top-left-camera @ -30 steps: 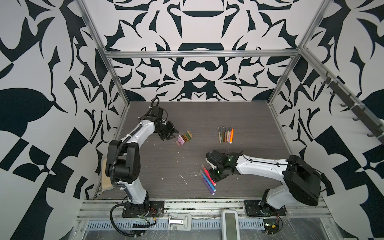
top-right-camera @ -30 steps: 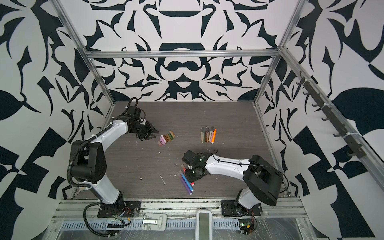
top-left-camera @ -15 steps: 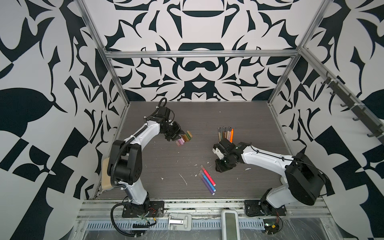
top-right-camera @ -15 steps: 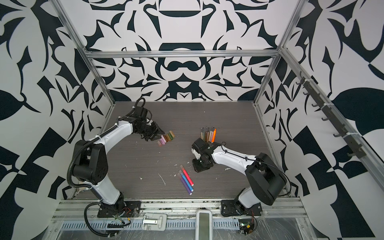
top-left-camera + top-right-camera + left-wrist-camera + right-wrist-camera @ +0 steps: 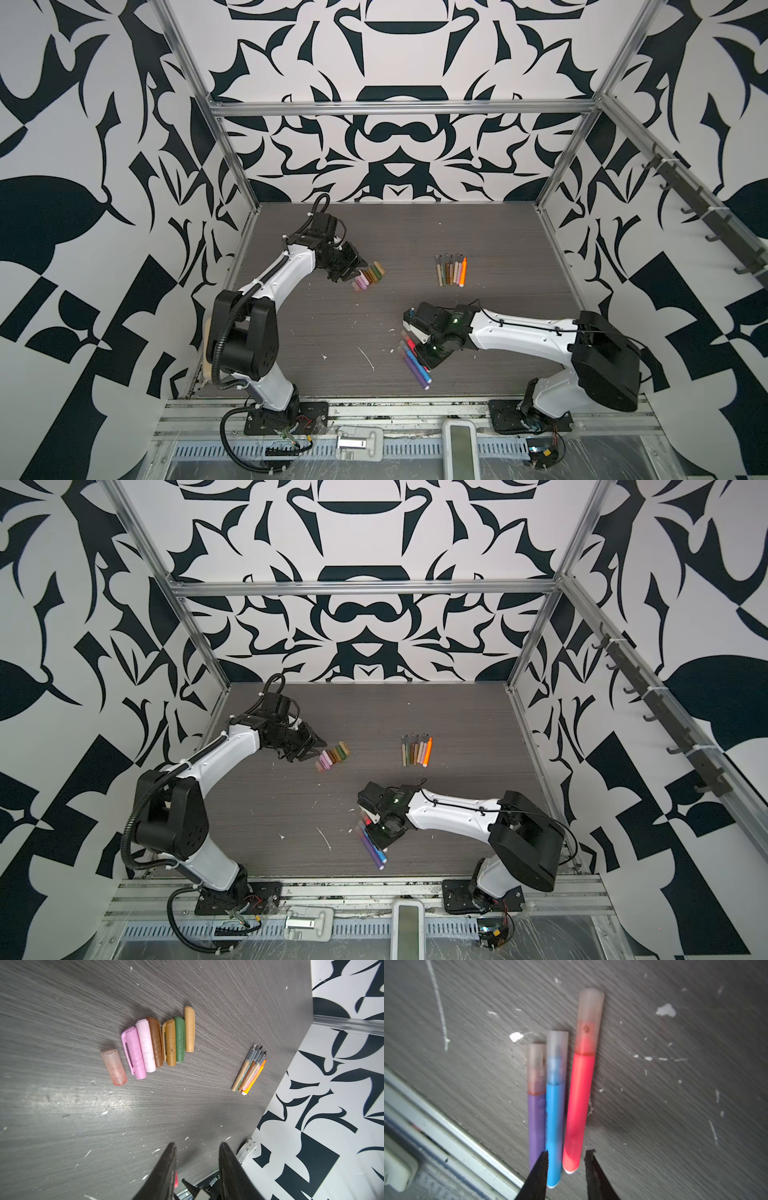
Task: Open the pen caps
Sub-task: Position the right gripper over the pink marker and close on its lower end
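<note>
Several removed pen caps (image 5: 158, 1043) lie in a row, pink to tan, seen in both top views (image 5: 369, 276) (image 5: 332, 756). A clear pinkish cap (image 5: 113, 1067) lies at the end of the row. My left gripper (image 5: 359, 268) (image 5: 197, 1146) hangs open and empty just left of them. Three capped pens lie front centre: red (image 5: 581, 1095), blue (image 5: 554, 1105), purple (image 5: 536, 1109), each with a translucent cap (image 5: 589, 1020). My right gripper (image 5: 567, 1152) (image 5: 424, 361) is open. Its fingers straddle the bare ends of the red and blue pens.
Several uncapped slim pens (image 5: 451, 270) (image 5: 417, 750) (image 5: 250, 1070) lie side by side at the back right. The front metal rail (image 5: 446, 1132) runs close beside the capped pens. White flecks dot the dark table (image 5: 332, 324).
My right gripper swung back toward the uncapped pens, opened, then returned over the three capped pens. My left gripper moved only slightly, staying beside the cap row.
</note>
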